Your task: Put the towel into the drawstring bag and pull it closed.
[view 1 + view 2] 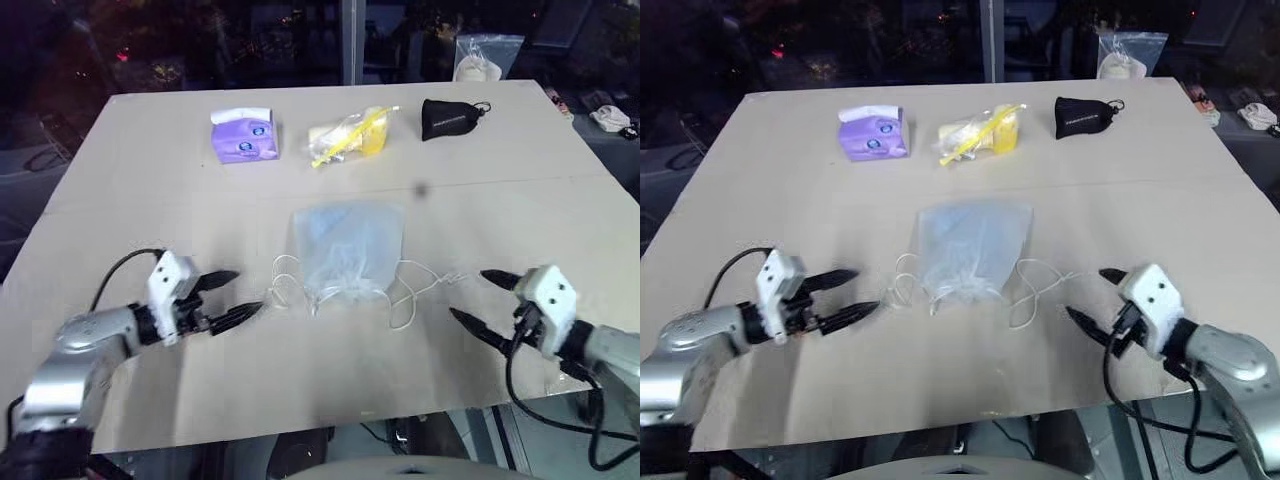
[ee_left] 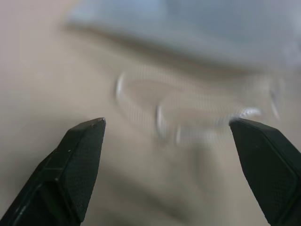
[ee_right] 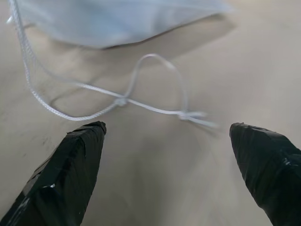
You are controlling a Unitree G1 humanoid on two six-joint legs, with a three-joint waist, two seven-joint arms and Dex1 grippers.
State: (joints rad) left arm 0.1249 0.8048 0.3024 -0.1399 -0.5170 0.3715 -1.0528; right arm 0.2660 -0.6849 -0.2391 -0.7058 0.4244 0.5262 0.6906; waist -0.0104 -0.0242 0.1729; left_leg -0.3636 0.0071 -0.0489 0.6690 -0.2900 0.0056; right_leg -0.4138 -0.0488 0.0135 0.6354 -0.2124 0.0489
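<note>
The drawstring bag (image 1: 347, 245) lies flat at the middle of the table, translucent white, its gathered mouth toward me. A pale blue shape, the towel (image 1: 340, 232), shows through its fabric. Thin white cords loop out on the table from both sides of the mouth, to the left (image 1: 285, 282) and to the right (image 1: 422, 284). My left gripper (image 1: 247, 292) hovers just left of the left loops, open and empty. To the right of the right cord (image 3: 122, 101), my right gripper (image 1: 468, 294) is open and empty too. Both point inward at the bag's mouth.
Along the table's far side stand a purple tissue pack (image 1: 243, 137), a clear plastic bag with yellow contents (image 1: 348, 135) and a small black pouch (image 1: 450, 118). Another clear bag (image 1: 482, 55) sits beyond the far edge. The table's front edge (image 1: 330, 425) runs just below both grippers.
</note>
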